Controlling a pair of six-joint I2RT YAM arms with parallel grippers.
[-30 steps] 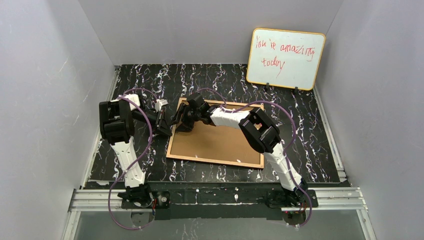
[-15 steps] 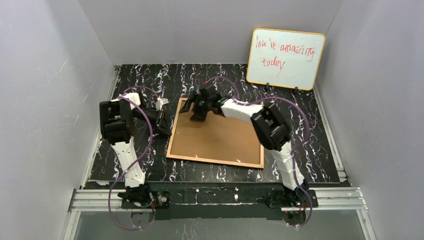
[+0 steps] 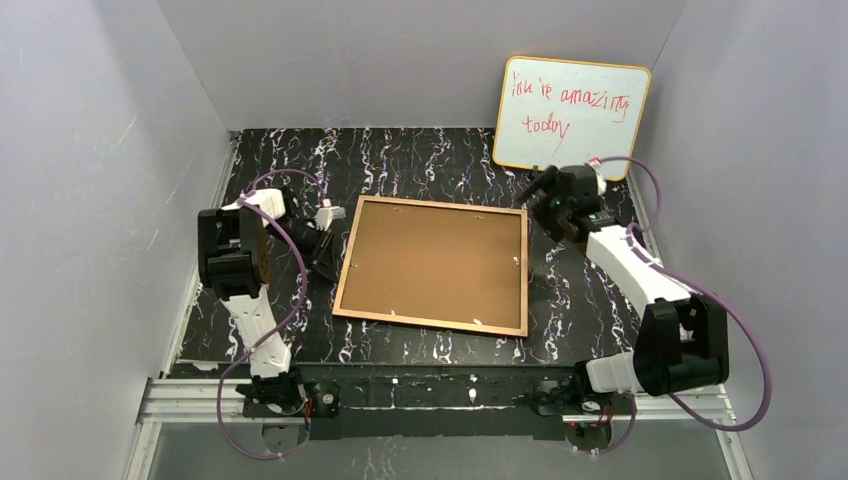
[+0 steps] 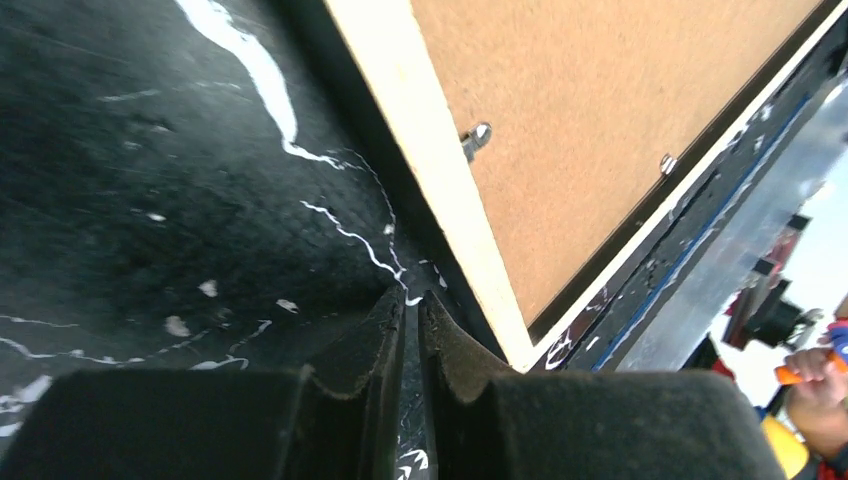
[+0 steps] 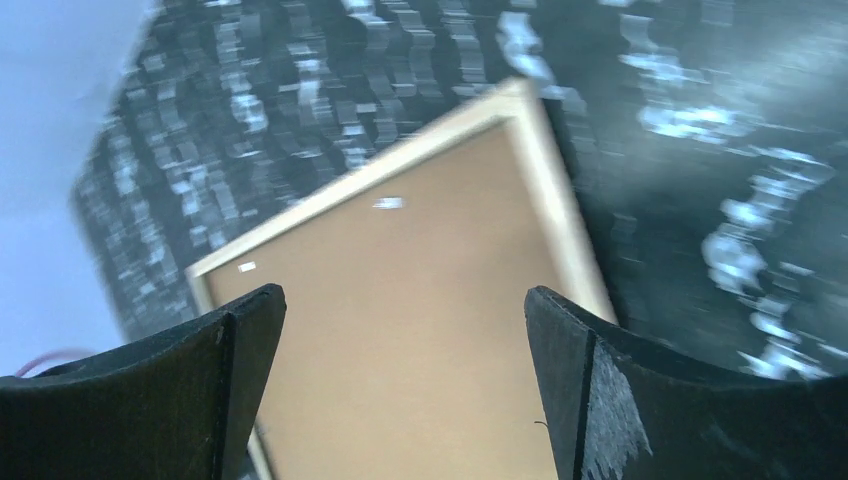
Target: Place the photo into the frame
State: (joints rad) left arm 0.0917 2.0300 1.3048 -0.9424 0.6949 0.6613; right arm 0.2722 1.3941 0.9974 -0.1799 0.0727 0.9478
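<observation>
The frame (image 3: 429,322) lies face down in the middle of the table, its tan rail around a brown hardboard backing panel (image 3: 430,262) held by small metal tabs. The photo is hidden from every view. My left gripper (image 3: 328,250) rests low on the mat just off the frame's left rail (image 4: 430,150), shut with nothing between its fingers (image 4: 412,300). My right gripper (image 3: 535,190) hovers off the frame's far right corner, open and empty. In the right wrist view, which is blurred by motion, the right gripper (image 5: 400,300) looks over the backing panel (image 5: 400,330) and the frame's rail (image 5: 560,210).
An orange-edged whiteboard (image 3: 570,118) with red writing leans on the back wall at the far right. The mat is black with white marbling (image 3: 420,160). Grey walls close in the left, back and right sides. A metal rail (image 3: 440,392) runs along the near edge.
My right arm has swung from over the frame's far left corner to the right side of the table, and its jaws have opened wider. The left gripper has barely moved.
</observation>
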